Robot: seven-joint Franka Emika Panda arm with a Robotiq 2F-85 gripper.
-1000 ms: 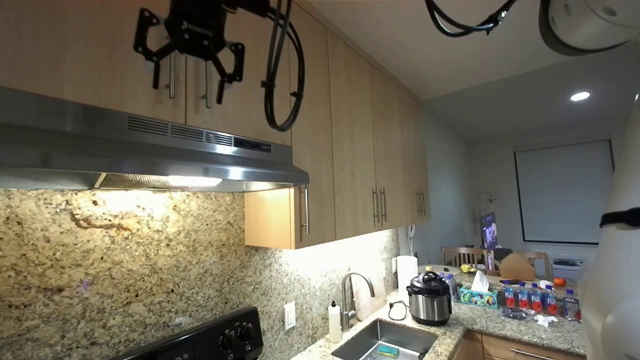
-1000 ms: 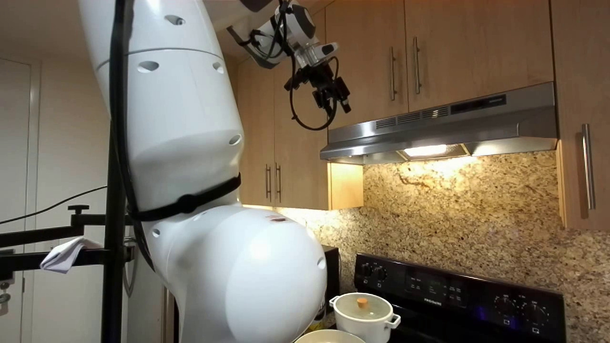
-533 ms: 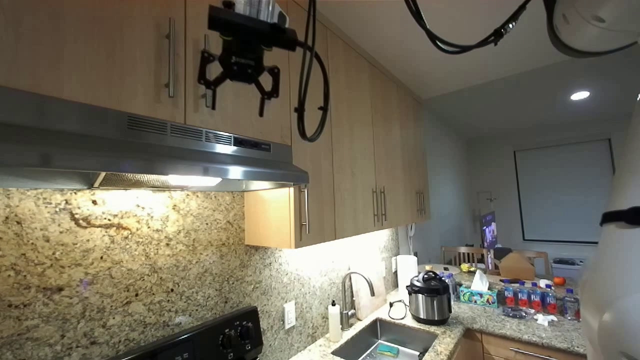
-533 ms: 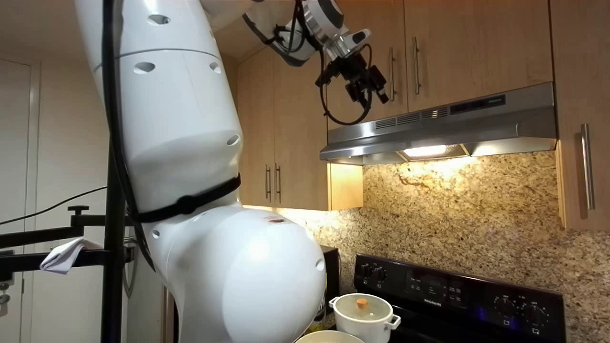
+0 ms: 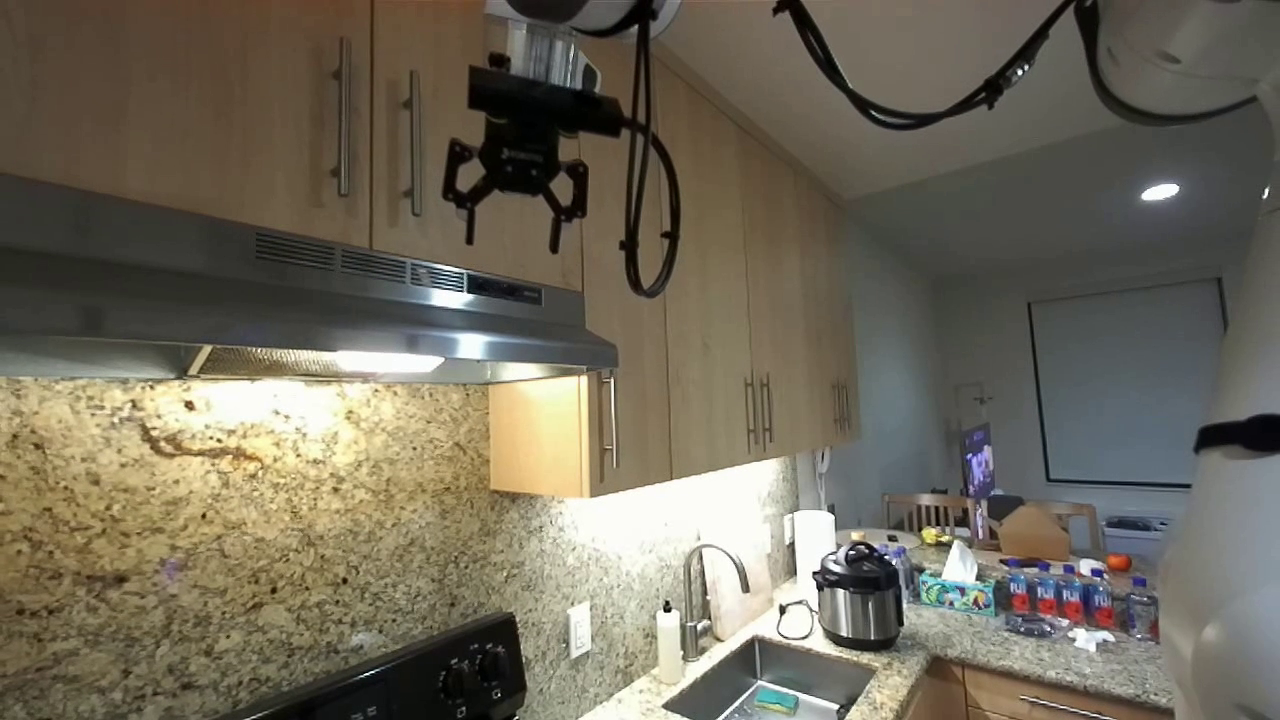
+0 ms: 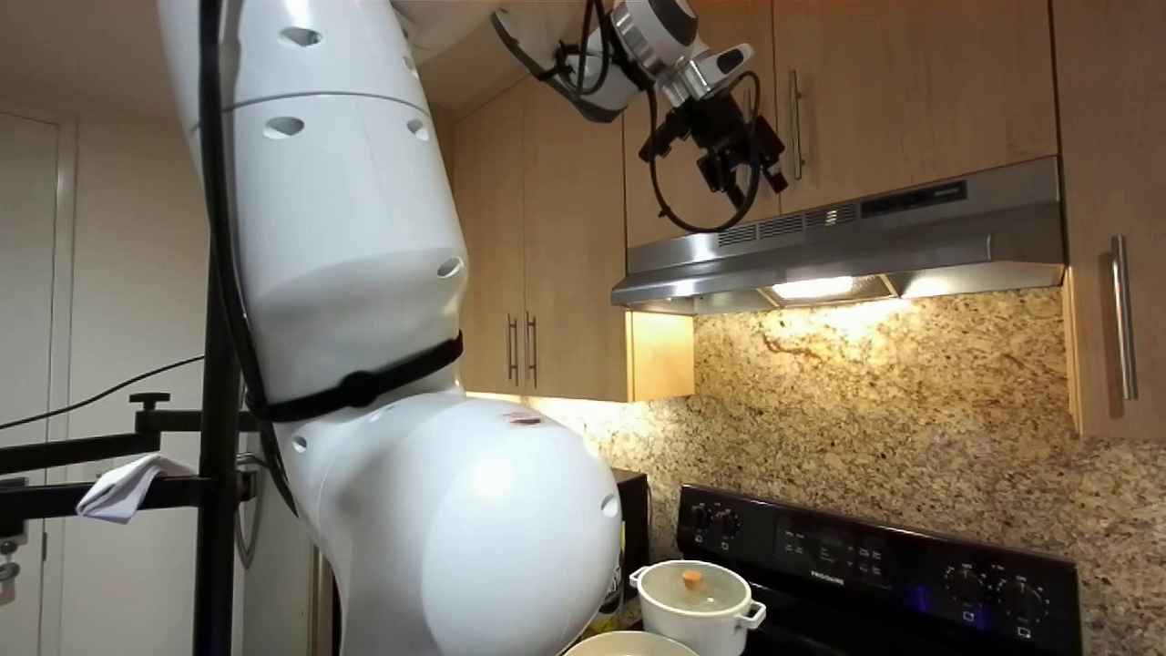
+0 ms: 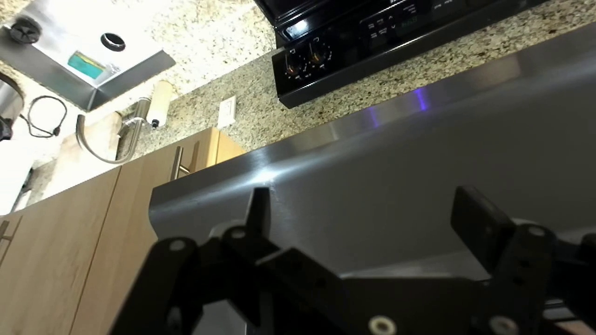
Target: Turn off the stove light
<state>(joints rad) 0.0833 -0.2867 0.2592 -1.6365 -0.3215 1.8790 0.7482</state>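
My gripper (image 5: 512, 247) has two fingers (image 7: 259, 211); I count one range hood (image 5: 200, 295), one stove light (image 5: 390, 362), three vent grilles (image 5: 296, 251), four stove knobs (image 6: 1021, 601): two near each side edge of the backguard (image 6: 911, 558).

Site: kitchen, likely in a home. Evidence I log: steel range hood (image 5: 300, 310), black stove (image 6: 897, 572) beneath it, lidded white pot (image 6: 697, 622) near the stove, wood-faced cabinets (image 5: 703, 300), sink (image 5: 815, 672) with faucet (image 5: 690, 640). On the speckled counter (image 5: 1010, 655) I note a multicooker (image 5: 860, 608), a tissue box (image 5: 957, 597) and a row of water bottles (image 5: 1072, 600); farther back, wooden chairs (image 5: 908, 500), which I take as household furniture.
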